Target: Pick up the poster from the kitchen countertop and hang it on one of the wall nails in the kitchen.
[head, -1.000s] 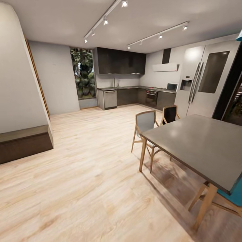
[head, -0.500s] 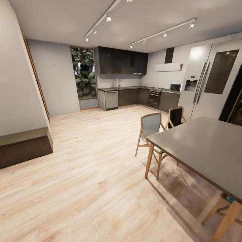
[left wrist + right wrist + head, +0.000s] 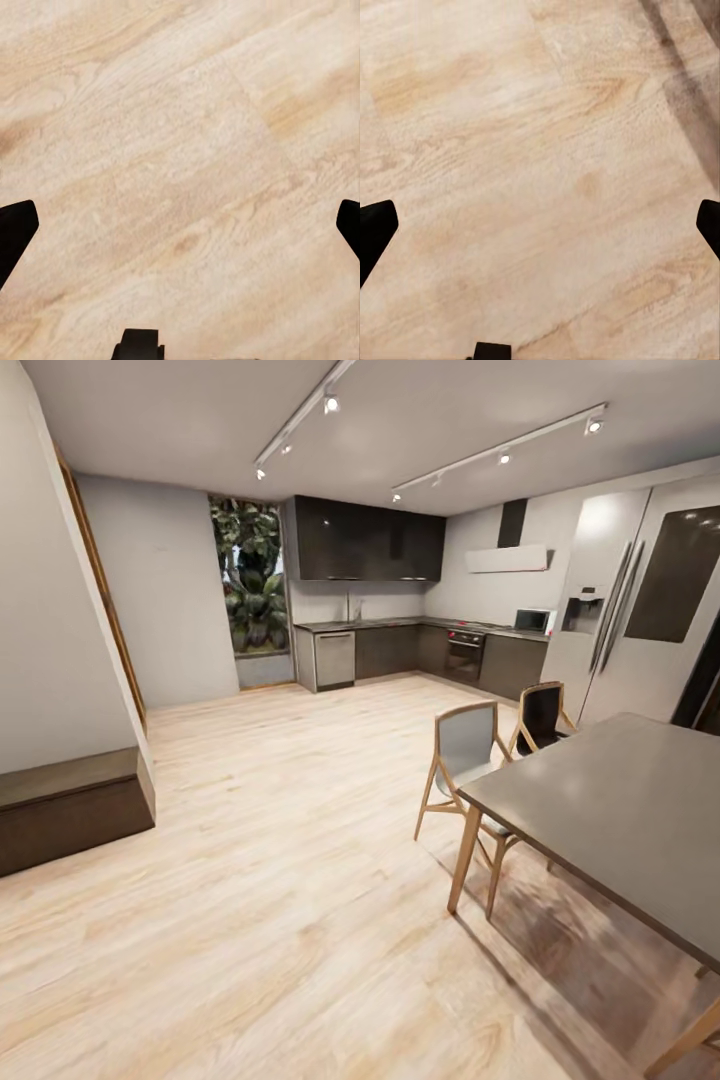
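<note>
Far kitchen countertop [image 3: 420, 623] too small for detail, dining table [image 3: 620, 810] cut off at edge

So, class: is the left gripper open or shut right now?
Open. In the left wrist view, the left gripper has its dark fingertips at opposite edges, with bare wooden floor between them.

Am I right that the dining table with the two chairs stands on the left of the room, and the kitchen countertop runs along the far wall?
Not quite: the head view shows the dining table and two chairs on the right; the kitchen countertop does run along the far wall.
</note>
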